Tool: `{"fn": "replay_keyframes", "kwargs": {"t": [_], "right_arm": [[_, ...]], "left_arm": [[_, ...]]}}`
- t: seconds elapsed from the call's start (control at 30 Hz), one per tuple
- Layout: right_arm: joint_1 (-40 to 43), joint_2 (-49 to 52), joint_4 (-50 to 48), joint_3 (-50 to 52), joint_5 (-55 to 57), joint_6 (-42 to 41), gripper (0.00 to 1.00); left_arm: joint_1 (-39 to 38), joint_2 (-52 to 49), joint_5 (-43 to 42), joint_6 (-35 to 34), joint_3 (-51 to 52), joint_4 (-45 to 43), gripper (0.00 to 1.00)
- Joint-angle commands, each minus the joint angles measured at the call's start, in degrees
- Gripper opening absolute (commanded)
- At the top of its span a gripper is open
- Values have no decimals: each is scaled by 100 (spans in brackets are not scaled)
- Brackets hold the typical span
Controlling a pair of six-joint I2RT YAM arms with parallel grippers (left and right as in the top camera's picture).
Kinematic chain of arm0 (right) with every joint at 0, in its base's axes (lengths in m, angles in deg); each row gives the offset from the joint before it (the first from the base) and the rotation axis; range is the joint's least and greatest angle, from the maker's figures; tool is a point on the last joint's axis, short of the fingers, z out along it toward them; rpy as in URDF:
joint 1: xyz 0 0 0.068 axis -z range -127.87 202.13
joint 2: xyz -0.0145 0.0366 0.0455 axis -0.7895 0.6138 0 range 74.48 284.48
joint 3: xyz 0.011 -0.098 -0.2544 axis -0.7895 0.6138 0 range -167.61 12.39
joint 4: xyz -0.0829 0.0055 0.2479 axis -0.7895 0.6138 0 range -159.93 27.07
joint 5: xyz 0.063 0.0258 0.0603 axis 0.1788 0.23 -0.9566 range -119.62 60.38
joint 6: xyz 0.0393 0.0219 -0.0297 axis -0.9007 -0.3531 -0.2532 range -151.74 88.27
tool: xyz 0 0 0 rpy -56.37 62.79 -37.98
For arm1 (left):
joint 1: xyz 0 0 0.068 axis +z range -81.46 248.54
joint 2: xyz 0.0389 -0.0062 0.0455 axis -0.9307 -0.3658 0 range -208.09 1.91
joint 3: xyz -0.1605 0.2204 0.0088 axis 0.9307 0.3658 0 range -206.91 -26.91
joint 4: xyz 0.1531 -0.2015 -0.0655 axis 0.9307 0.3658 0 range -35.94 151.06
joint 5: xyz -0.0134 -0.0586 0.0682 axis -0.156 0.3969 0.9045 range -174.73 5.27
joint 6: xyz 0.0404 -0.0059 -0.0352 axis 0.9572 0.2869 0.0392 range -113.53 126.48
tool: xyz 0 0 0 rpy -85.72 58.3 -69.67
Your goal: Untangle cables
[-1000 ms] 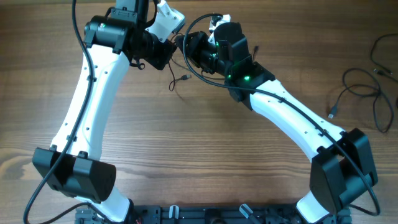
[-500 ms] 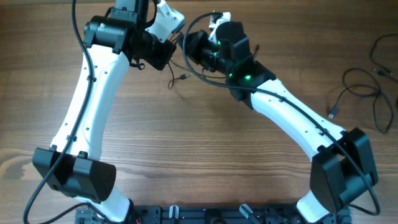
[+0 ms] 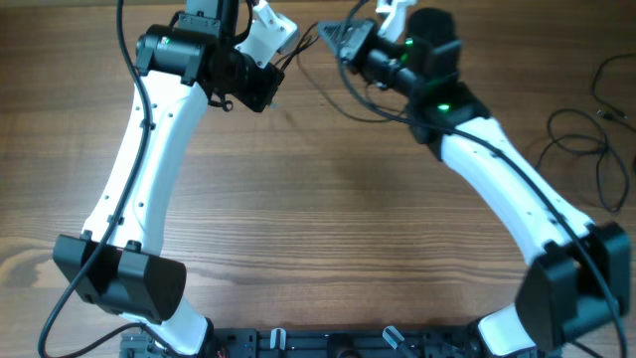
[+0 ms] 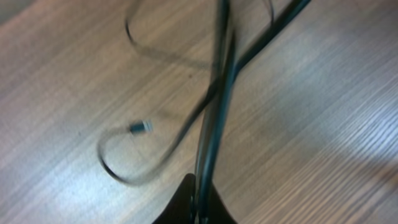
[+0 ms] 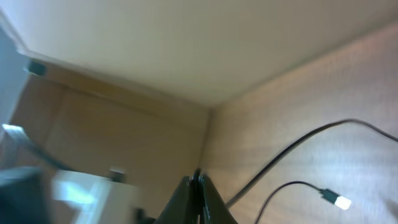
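Thin dark-green cables [image 4: 214, 112] run up from my left gripper [image 4: 200, 200], which is shut on them low in the left wrist view. Beside them a loose loop ends in a small plug [image 4: 142, 127] on the wood. From overhead, the left gripper [image 3: 274, 72] and the right gripper [image 3: 328, 35] sit at the table's far edge, with thin cable strands [image 3: 303, 43] stretched between them. My right gripper [image 5: 199, 185] is shut, with only a thin dark line between its pads. A white-tipped plug [image 5: 336, 200] on a thin cable lies to its right.
More loose cables [image 3: 586, 139] lie in loops at the table's right edge, behind the right arm [image 3: 507, 179]. A thicker black arm wire [image 3: 363, 99] loops below the right wrist. The left arm [image 3: 139, 169] spans the left side.
The right gripper closed, then swung up and right, away from the left gripper, drawing strands taut between them. The dangling plug below the left gripper no longer shows overhead. The left arm stayed put.
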Motion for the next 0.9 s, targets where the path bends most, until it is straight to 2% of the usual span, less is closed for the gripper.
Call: {"fn": "replay_keyframes", "kwargs": {"t": [0.0,0.2,0.27,0.3,0.33,0.37,0.43,0.47,0.5,0.53,0.57,0.6,0.67,0.77,0.87], "right_arm": [[424,-669,28,-22,144,450,5],[876,-1344,514,-22,122,883,4],[905,-1440,704,-22,103,1038,4],[905,-1462,826,-22,109,1088,4],[905,-1462,918,-22,136,1152,4],[905,-1462,1051,-22,197,1156,4],[905,-1462,1154,-22,197,1300,4],[905,-1462,1294,-22,282,1316,4],[903,-1462,1434,-22,409,1384,5],[905,-1462,1582,-22,520,1471,5],[905,-1462,1808,-22,654,1565,4],[903,-1462,2006,-22,750,1674,5],[903,-1456,2365,-22,990,1759,4],[903,-1447,2837,-22,1550,1757,4],[898,-1423,3300,-22,2142,1639,4]], "left_arm": [[37,-96,31,-61,-37,59,4],[35,-96,26,-114,-37,61,4],[35,-96,-15,-455,-37,-61,4],[31,-96,-105,-857,-37,-295,4],[31,-96,-155,-1633,-37,-695,4],[31,-96,-166,-2728,-37,-1047,4],[31,-96,-164,-4347,-37,-1379,4],[28,-96,-216,-5724,-37,-1403,16],[13,-96,-444,-6426,-37,-1373,24],[-17,-96,-671,-6734,-37,-1375,33],[-74,-96,-973,-7020,-37,-1392,44],[-151,-96,-1174,-7246,-37,-1399,67],[-337,-96,-1276,-7521,-37,-1392,59],[-774,-96,-1078,-7552,-37,-1414,64],[-1143,-96,-608,-7554,-37,-1414,61]]}}
